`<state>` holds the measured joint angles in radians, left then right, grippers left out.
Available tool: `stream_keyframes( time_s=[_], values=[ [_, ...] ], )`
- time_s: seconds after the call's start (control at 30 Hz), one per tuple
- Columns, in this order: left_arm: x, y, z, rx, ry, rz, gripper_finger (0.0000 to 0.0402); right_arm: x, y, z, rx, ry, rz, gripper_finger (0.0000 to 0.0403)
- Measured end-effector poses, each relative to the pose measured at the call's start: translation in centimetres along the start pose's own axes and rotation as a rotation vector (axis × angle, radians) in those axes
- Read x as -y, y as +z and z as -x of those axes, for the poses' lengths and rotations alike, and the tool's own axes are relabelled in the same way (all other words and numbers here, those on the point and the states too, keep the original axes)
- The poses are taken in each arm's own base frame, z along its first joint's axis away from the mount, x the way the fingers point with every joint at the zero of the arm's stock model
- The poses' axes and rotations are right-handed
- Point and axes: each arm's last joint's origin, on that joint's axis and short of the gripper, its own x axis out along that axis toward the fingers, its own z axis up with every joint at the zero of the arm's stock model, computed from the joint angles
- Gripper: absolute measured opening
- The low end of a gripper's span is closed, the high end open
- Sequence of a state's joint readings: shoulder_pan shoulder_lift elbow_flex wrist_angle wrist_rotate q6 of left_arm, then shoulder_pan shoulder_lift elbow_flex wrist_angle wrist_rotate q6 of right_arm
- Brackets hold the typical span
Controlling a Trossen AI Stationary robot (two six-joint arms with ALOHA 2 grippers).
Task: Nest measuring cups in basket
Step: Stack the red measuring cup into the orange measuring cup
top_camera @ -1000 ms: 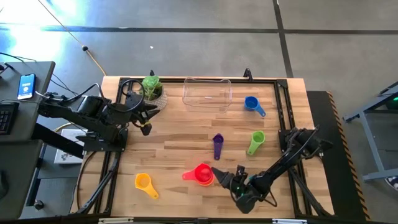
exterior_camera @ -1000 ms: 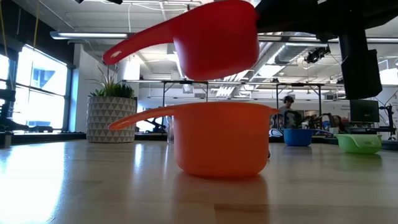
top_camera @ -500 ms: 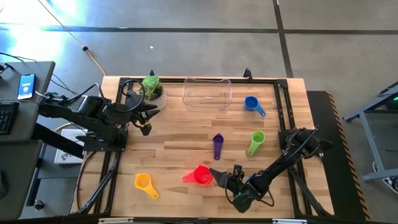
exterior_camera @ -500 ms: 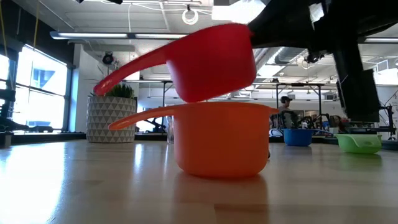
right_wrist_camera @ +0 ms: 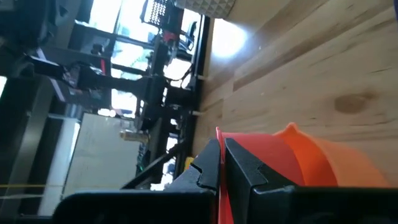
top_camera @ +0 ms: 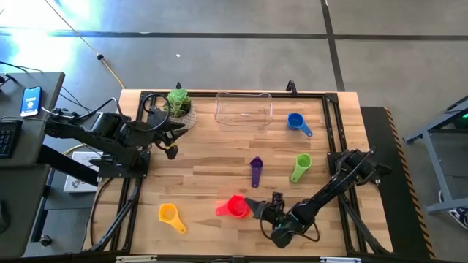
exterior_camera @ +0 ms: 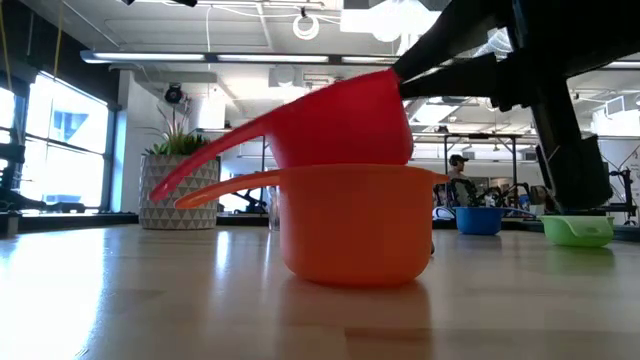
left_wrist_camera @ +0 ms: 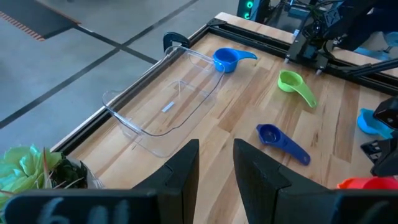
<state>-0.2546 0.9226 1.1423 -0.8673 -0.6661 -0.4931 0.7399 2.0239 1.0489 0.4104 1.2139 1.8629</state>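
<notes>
The red measuring cup sits tilted in the mouth of the orange cup, which stands on the table near the near edge. The red cup's handle slopes down toward the left. My right gripper is shut on the red cup. The clear basket stands at the far edge. Blue, green, purple and yellow cups lie loose on the table. A teal cup shows in the left wrist view and, in part, under my right arm in the high view. My left gripper waits open beside the plant. My right gripper pinches the red cup's rim wall between its two fingers, on the side opposite the handle. It comes in roughly level from the table's right. The cup is tilted, and its bowl rests partly inside the orange cup.
A green plant in a white pot stands at the far left, next to the basket. A raised black frame runs along the table's edges. Bare wood lies between the basket and the near cups.
My right gripper has moved down and slightly toward the table's left, staying shut. The red cup, which hung clear above the orange cup, has sunk into its mouth and tipped, so its handle end now points lower.
</notes>
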Motion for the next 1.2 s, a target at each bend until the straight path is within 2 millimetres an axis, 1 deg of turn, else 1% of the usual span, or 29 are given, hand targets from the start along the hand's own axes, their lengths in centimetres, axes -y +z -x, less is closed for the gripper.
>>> stream_keyframes(
  time_s=[0.27, 0.37, 0.8, 1.2],
  values=[
    [0.0, 0.0, 0.0, 0.000, 0.000, 0.000, 0.0090, 0.4, 0.0, 0.0, -0.030, -0.032, 0.001, 0.0000],
    [0.0, 0.0, 0.0, 0.000, 0.000, 0.000, 0.0090, 0.4, 0.0, 0.0, -0.040, -0.035, -0.002, 0.0006],
    [0.0, 0.0, 0.0, 0.000, 0.000, 0.001, 0.0090, 0.5, 0.0, 0.1, -0.037, -0.037, -0.010, 0.0072],
    [0.1, 0.1, 0.0, 0.009, -0.005, 0.009, 0.0090, 0.7, -0.3, 1.8, 0.052, 0.022, -0.016, 0.0078]
  ],
)
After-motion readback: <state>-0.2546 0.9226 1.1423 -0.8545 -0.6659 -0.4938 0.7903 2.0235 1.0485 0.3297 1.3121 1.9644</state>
